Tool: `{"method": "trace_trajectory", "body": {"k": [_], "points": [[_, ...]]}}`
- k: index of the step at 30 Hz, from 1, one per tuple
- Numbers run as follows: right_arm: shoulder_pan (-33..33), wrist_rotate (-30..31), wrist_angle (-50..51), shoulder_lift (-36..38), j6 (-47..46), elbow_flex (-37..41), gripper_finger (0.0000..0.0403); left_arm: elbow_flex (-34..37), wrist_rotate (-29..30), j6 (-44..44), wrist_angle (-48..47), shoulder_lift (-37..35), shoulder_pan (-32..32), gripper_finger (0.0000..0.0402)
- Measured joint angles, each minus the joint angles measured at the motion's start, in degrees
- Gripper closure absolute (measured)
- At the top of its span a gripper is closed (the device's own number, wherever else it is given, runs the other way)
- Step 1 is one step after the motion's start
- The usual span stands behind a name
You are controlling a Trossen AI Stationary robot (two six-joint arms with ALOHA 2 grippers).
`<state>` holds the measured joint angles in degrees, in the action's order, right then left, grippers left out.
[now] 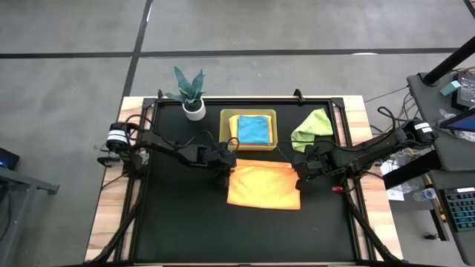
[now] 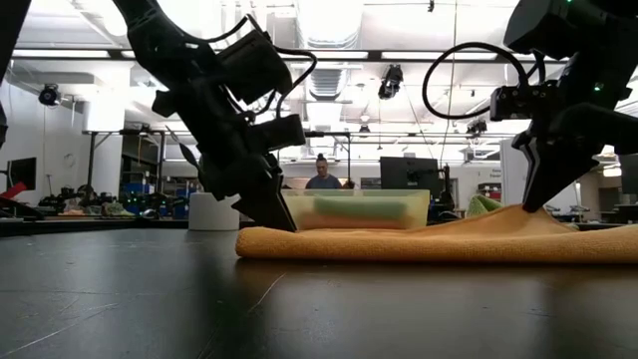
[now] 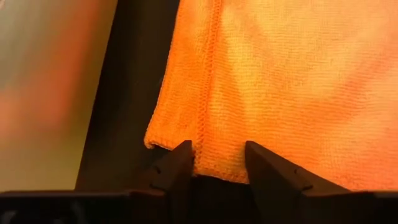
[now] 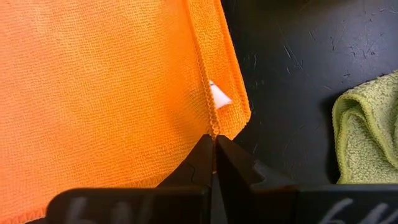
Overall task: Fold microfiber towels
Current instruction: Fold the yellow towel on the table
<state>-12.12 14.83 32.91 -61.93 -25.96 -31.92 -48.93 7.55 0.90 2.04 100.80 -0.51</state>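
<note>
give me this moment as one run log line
left gripper: open at orange towel corner | right gripper: shut on opposite corner | blue towel: in bin

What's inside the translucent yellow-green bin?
In the translucent yellow-green rectangular bin a folded teal blue microfiber towel lies on top of an orange-yellow cloth; anything beneath them is covered.

The teal blue towel is hiding most of whatever's sitting under it, so only yellow-orange slivers are peeking out around it. In the low view the bin's frosted wall (image 2: pixel 356 210) is blurring its contents into a green smear. The lime green towel (image 4: pixel 368 134) is getting cut off by the right wrist picture's edge. The left wrist view's far side is just washing out into blur.
</note>
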Motion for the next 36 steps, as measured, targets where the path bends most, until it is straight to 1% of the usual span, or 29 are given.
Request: {"method": "trace_trajectory", "body": {"k": [4,10,11,17,22,26,30,36], "points": [[0.0,0.0,-0.2,0.0,0.0,0.0,0.0394,0.0,0.0,1.0,0.0,0.0,0.1,0.0309],[0.0,0.0,-0.2,0.0,0.0,0.0,0.0394,0.0,0.3,1.7,0.0,-0.5,0.2,0.0385],[0.0,0.0,-0.2,0.0,0.1,0.0,0.0394,0.0,0.4,2.0,0.0,-0.7,0.2,0.0393],[0.0,-0.4,0.1,0.1,0.5,-0.1,0.0394,-0.1,2.0,2.7,-1.2,-4.1,0.5,0.04],[0.0,0.3,2.8,0.1,0.7,-1.3,0.0394,-0.1,3.3,2.7,-1.7,-6.4,0.5,0.04],[0.0,2.5,6.0,0.1,0.5,-2.5,0.0394,-0.1,5.3,2.6,-1.2,-5.8,0.3,0.04],[0.0,4.3,6.6,-0.1,0.5,-2.3,0.0394,-0.1,8.1,2.5,0.3,-3.6,0.2,0.04],[0.0,4.9,6.2,-2.1,-0.1,-1.9,0.0394,-0.1,8.9,2.3,2.8,-0.9,0.2,0.04]]}}
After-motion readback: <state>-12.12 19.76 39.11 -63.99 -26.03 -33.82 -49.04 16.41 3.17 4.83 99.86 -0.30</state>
